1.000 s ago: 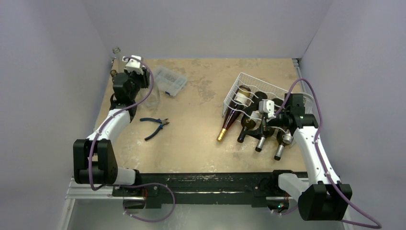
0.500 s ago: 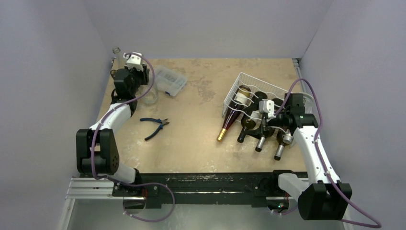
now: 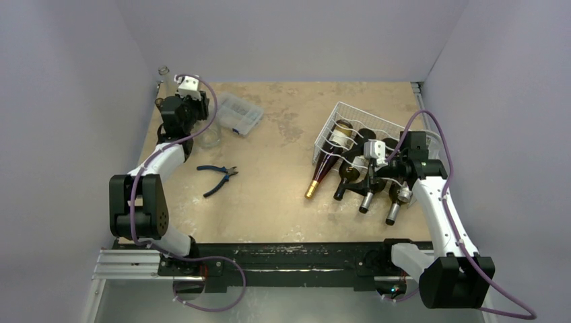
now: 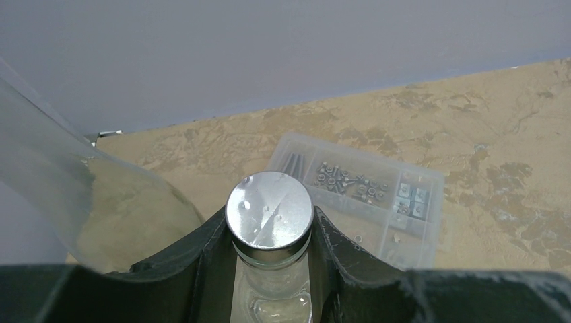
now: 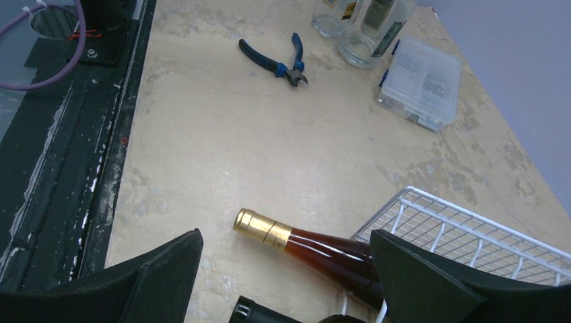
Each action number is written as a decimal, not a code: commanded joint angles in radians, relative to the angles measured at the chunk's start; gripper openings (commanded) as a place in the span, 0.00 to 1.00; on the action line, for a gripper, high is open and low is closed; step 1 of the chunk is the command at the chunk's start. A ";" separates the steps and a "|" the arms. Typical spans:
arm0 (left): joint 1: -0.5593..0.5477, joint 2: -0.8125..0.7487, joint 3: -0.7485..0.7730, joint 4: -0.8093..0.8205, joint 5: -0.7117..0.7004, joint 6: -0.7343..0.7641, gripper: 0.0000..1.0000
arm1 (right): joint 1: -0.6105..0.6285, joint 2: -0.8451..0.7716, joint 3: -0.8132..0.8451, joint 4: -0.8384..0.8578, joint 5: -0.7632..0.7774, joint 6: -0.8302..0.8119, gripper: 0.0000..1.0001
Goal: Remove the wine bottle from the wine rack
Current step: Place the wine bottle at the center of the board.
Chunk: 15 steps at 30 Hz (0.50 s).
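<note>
The right claw (image 5: 285,235) hangs wide open and empty over the bottle necks jutting from the near side of the wine rack (image 3: 350,111). This white wire rack sits on the right of the worktop (image 3: 283,161) and cradles four bottles: the amber wine bottle (image 5: 316,245) with a gold cap in the leftmost cradle, and three dark bottles (image 3: 365,200) beside it. In the far left corner, the left claw (image 4: 269,222) clamps the neck of a clear glass bottle (image 4: 269,299) under its silver cap (image 4: 269,208). Beyond it, a clear plastic box (image 4: 377,202) holds small screws in compartments.
</note>
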 commanded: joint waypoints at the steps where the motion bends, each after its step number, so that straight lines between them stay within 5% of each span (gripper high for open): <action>1: 0.008 -0.035 0.091 0.251 -0.005 0.027 0.08 | -0.003 0.004 0.019 -0.013 0.004 -0.016 0.99; 15: 0.008 -0.066 0.053 0.261 -0.029 0.024 0.26 | -0.003 -0.001 0.019 -0.013 0.003 -0.015 0.99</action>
